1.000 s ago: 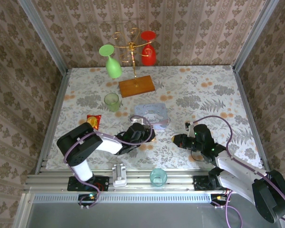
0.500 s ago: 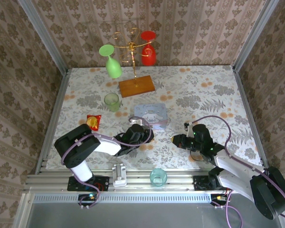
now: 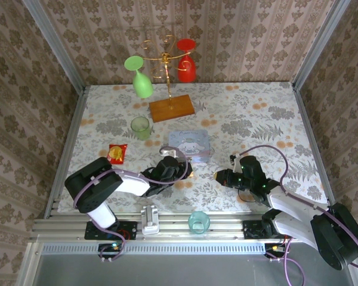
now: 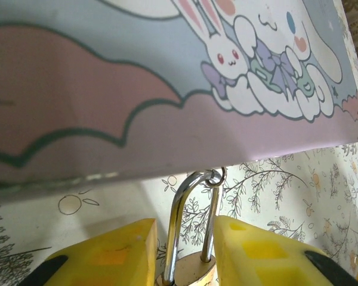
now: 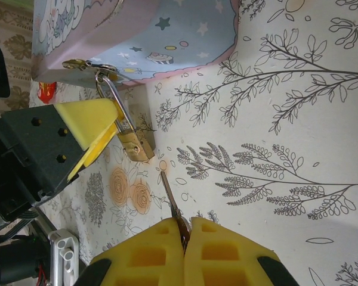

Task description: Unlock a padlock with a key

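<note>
padlock not yet pinched, key close by
left gripper has its yellow pads closing on the brass padlock, whose shackle hooks through the latch of the pale blue tin. right gripper is clamped tight on the key, tip pointing at the padlock, just apart, above the floral cloth.

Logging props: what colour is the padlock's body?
The padlock is brass-gold, clearest in the right wrist view.

The small brass padlock hangs tilted, silvery shackle closed, its body between the left gripper pads. The thin dark key sits pinched in the right gripper, tip near the padlock.
</note>
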Controlling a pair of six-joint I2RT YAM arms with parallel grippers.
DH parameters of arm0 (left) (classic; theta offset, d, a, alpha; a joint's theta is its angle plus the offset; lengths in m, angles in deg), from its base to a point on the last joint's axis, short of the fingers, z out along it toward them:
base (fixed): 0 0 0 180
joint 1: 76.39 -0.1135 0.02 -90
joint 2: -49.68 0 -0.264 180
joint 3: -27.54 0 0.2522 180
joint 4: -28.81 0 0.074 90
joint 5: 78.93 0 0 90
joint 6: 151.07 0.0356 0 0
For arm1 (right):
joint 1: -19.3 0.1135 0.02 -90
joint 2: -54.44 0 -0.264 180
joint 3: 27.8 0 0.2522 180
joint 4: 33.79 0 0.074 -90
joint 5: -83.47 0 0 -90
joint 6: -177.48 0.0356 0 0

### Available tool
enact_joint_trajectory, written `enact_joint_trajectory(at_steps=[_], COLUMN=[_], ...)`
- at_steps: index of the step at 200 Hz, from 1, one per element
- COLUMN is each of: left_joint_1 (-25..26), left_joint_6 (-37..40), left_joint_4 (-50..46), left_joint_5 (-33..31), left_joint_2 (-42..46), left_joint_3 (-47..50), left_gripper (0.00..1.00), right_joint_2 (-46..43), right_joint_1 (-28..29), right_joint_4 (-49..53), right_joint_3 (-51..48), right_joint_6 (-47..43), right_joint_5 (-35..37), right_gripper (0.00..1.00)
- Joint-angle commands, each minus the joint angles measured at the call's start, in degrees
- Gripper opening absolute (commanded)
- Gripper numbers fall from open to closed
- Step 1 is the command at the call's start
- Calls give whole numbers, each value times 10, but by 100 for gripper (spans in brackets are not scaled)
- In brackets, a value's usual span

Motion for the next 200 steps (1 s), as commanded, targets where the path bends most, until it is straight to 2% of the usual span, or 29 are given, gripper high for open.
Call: enact_joint_trajectory(at_steps=[1, 52, 83, 100, 153, 182, 200], left_joint_1=[-2, -5, -4, -5, -7, -10, -13], left_joint_6=[3, -6, -3, -2, 3, 9, 6], left_joint_4=[-3, 33, 19, 23, 40, 22, 30], left_joint_5=[-7, 14, 14, 16, 33, 39, 54], left_joint_2=[6, -25, -21, -27, -40, -34, -35], left_joint_3=[3, -1, -2, -2, -11, -18, -22], left_gripper=[25, 20, 24, 20, 19, 14, 6], right_joint_2=[7, 3, -3, -1, 1, -2, -3], right_joint_1=[4, 6, 6, 6, 6, 7, 9], right_joint_4=[-16, -14, -11, -12, -10, -11, -16], right_joint_3=[11, 8, 5, 4, 5, 0, -4], right_joint_6=[0, -1, 0, 0, -1, 3, 10], right_joint_5=[8, 11, 16, 17, 20, 20, 19], right_gripper=[0, 0, 0, 0, 0, 0, 0])
